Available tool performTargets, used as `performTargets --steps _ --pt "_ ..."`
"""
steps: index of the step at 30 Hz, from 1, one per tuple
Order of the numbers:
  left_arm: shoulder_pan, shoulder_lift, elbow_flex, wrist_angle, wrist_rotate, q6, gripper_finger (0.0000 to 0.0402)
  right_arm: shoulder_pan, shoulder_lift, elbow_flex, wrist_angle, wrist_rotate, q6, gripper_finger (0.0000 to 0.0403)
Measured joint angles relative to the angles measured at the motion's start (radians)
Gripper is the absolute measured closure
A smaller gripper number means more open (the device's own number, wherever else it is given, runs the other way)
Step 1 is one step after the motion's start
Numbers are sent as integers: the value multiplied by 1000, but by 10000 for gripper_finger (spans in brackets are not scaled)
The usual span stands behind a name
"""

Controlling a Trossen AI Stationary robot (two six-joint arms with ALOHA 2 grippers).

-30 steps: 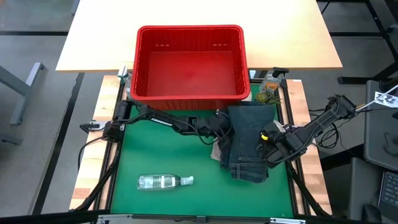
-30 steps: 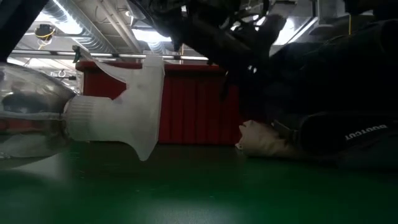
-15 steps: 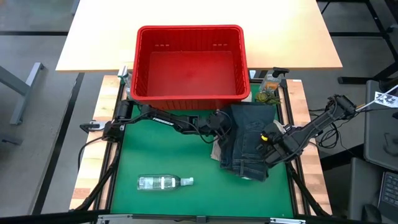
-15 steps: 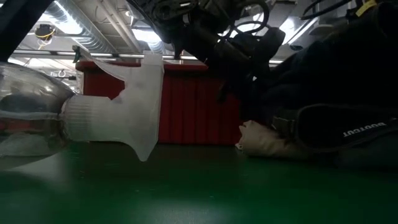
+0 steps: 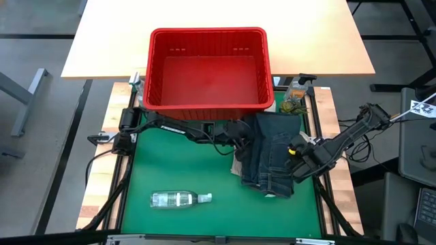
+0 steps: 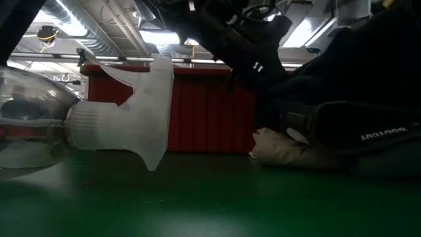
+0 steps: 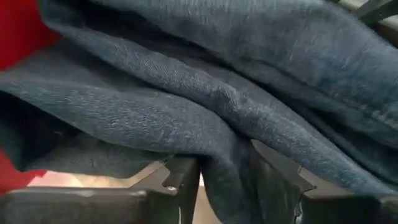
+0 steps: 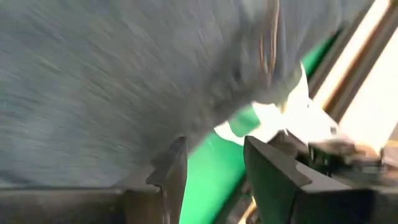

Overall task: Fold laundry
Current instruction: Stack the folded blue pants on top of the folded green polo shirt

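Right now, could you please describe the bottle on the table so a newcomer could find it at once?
Start at the red basket at the back of the green mat. Come straight toward the front edge: the clear bottle lies on its side there, alone. Unlike the jeans on the right, it is see-through and touches nothing else.

There is one pair of blue jeans [image 5: 270,160], and one tan cloth [image 6: 283,153] peeks out from under them. There is one red basket [image 5: 208,68] and three bottles. There are two robot claws: the left claw [image 5: 240,133] on one side of the jeans and the right claw [image 5: 294,154] on the other side.
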Motion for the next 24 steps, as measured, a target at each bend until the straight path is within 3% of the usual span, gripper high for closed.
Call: performTargets --steps 6,12,17,24 --pt "1 -2 0 -5 -4 2 275 1 -13 122 1 168 -59 245" --pt "1 -2 0 -13 -8 2 275 1 -12 145 91 511 -99 245" --pt "9 -6 0 -48 -10 10 275 -42 0 66 272 527 -182 245" --pt "27 -39 0 -170 -10 32 276 -116 15 -109 679 517 -350 245"
